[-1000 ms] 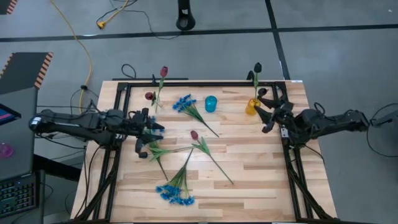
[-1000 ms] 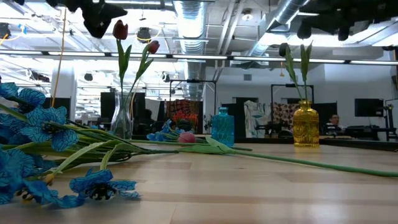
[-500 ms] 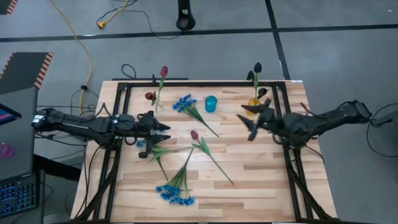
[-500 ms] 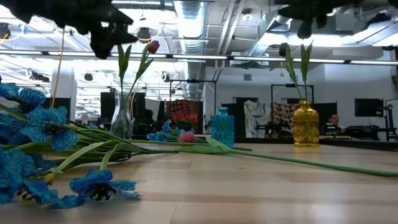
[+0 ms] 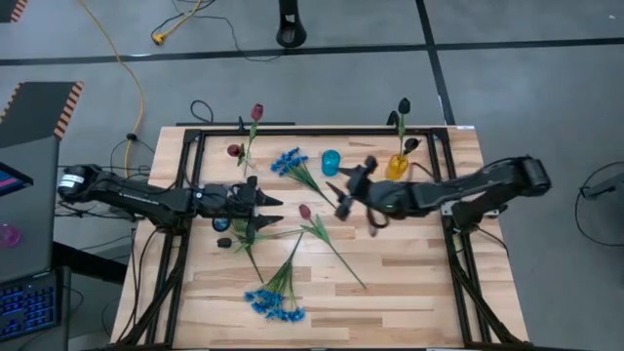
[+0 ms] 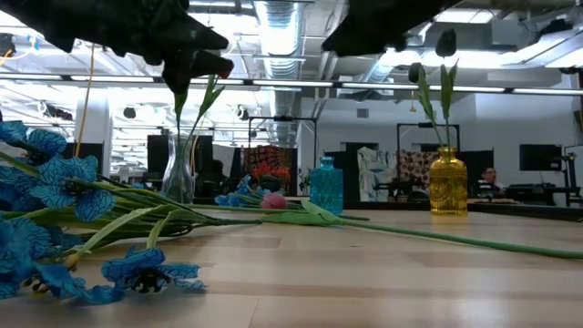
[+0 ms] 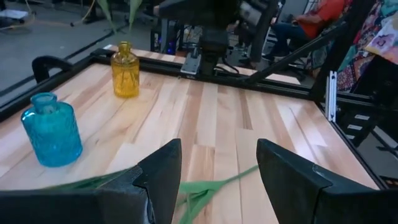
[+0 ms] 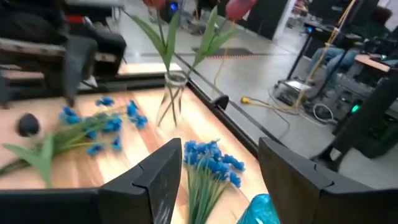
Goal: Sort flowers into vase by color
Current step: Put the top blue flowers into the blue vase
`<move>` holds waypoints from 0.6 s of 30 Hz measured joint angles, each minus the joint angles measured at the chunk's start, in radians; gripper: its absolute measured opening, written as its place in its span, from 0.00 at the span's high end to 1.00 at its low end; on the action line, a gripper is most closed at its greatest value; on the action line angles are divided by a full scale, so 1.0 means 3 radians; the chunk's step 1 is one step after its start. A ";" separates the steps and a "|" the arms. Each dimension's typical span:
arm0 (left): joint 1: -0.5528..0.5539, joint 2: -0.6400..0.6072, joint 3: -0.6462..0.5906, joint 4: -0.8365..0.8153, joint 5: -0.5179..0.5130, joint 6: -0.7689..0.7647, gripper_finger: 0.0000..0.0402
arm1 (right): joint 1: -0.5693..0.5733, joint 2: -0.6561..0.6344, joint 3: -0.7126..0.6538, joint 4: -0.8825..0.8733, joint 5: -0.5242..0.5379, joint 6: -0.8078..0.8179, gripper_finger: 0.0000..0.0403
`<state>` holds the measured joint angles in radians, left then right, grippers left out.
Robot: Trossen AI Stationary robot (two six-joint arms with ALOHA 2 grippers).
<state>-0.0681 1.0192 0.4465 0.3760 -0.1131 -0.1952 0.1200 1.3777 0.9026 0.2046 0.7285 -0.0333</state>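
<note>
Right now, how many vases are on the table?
3: a clear glass vase at the far left, a blue vase at the far middle, a yellow vase at the far right.

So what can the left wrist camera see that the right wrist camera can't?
Only the left wrist view shows the small yellow glass bottle, with the left claw open over a loose green stem. Only the right wrist view shows the clear glass vase holding red tulips and the blue blossom bunches, past the open right claw. Both show the wooden table and the teal glass bottle.
</note>
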 joint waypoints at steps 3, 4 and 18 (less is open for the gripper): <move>0.0000 0.0023 0.0000 0.0011 0.0001 -0.0016 0.51 | -0.0114 0.0315 0.0295 -0.0220 -0.0063 0.0078 0.41; 0.0000 0.0022 0.0000 0.0010 0.0005 -0.0025 0.51 | -0.0155 0.0417 0.0412 -0.0353 -0.0113 0.0154 0.41; 0.0000 0.0020 0.0000 -0.0001 0.0070 -0.0006 0.51 | -0.0636 0.1740 0.1878 -0.2149 -0.0937 0.0820 0.41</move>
<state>-0.0681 1.0252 0.4465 0.3755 -0.0921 -0.1970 -0.0710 1.8996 1.4660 -0.4400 0.4473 0.2128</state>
